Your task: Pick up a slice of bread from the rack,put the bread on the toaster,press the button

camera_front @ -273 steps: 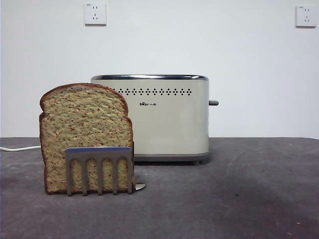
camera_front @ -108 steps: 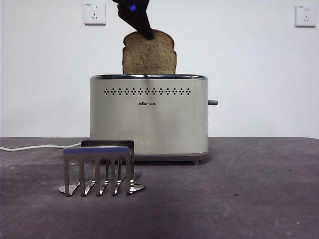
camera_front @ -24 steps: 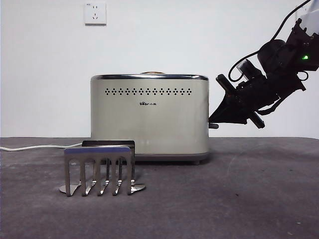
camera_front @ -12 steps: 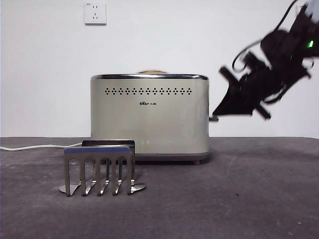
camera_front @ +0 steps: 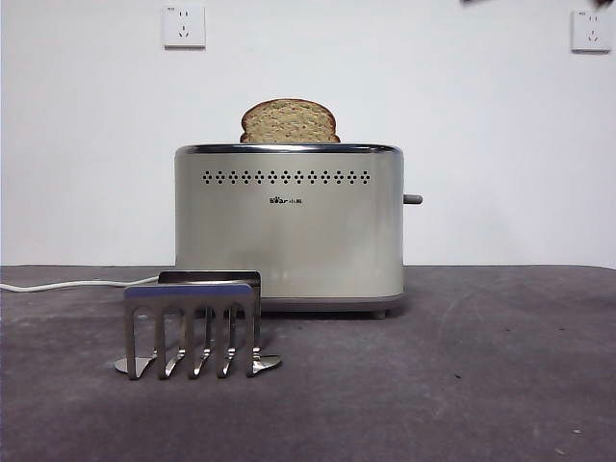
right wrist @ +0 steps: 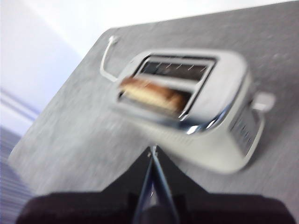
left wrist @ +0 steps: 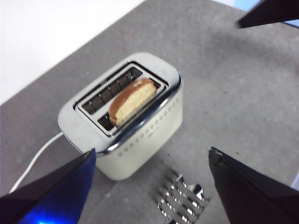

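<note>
The cream boxy toaster [camera_front: 289, 226] holds the tan seeded slice of bread [camera_front: 289, 122] in its slot, domed crust poking above the chrome rim; the shiny metal rack [camera_front: 192, 327] stands just before it. Bread looks light, soft and crumbly, best pinched gently by its crust. Above the toaster, the left gripper [left wrist: 149, 186] gapes wide and the right gripper [right wrist: 153, 161] is closed, neither holding anything.

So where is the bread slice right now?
The slice of bread stands in a slot of the toaster, its domed top poking above the chrome rim; the rack in front holds nothing.
</note>
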`<act>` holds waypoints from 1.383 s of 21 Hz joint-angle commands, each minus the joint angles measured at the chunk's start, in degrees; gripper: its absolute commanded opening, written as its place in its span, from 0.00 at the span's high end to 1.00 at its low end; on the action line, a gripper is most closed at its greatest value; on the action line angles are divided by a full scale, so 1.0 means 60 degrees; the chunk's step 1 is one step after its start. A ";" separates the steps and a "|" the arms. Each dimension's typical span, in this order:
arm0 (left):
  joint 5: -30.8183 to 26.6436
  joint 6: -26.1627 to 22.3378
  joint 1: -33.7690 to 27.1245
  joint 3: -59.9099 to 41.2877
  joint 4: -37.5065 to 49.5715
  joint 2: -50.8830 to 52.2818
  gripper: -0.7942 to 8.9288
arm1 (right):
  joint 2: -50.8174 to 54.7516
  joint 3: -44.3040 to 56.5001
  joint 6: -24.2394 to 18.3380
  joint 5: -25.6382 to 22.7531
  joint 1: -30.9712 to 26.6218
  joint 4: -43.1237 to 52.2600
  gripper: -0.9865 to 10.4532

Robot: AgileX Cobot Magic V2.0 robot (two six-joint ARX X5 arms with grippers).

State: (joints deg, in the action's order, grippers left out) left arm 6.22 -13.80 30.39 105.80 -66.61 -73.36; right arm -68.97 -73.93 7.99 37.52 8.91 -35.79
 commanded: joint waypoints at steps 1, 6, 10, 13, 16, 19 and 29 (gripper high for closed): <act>0.0051 0.0127 0.0000 -0.0066 -0.0259 0.0004 0.50 | 0.0667 0.0069 -0.0776 0.0000 0.0226 -0.1297 0.92; 0.0055 0.0135 0.0000 -0.0066 -0.0962 0.0004 0.50 | 0.1548 0.0069 -0.1457 -0.0022 0.0670 -0.3428 0.92; 0.0550 0.0120 0.0000 -0.0066 -0.1596 0.0004 0.72 | 0.1909 0.0069 -0.1894 -0.0029 0.0801 -0.4666 0.92; 0.0812 0.0113 0.0000 -0.0066 -0.1749 0.0004 0.93 | 0.1985 0.0069 -0.2029 -0.0033 0.0801 -0.5104 0.92; 0.0805 0.0117 0.0000 -0.0066 -0.1840 0.0004 0.93 | 0.2000 0.0069 -0.2025 -0.0058 0.0798 -0.5217 0.92; 0.0787 0.0124 0.0000 -0.0066 -0.1843 0.0004 0.92 | 0.1996 0.0069 -0.2022 -0.0058 0.0798 -0.5217 0.91; 0.0732 0.0120 0.0000 -0.0066 -0.1840 0.0004 0.92 | 0.1996 0.0069 -0.1920 -0.0106 0.0783 -0.5213 0.91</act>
State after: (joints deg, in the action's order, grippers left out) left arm 10.70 -13.34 30.39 105.75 -76.44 -73.36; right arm -56.99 -73.93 -3.42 37.06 13.58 -67.24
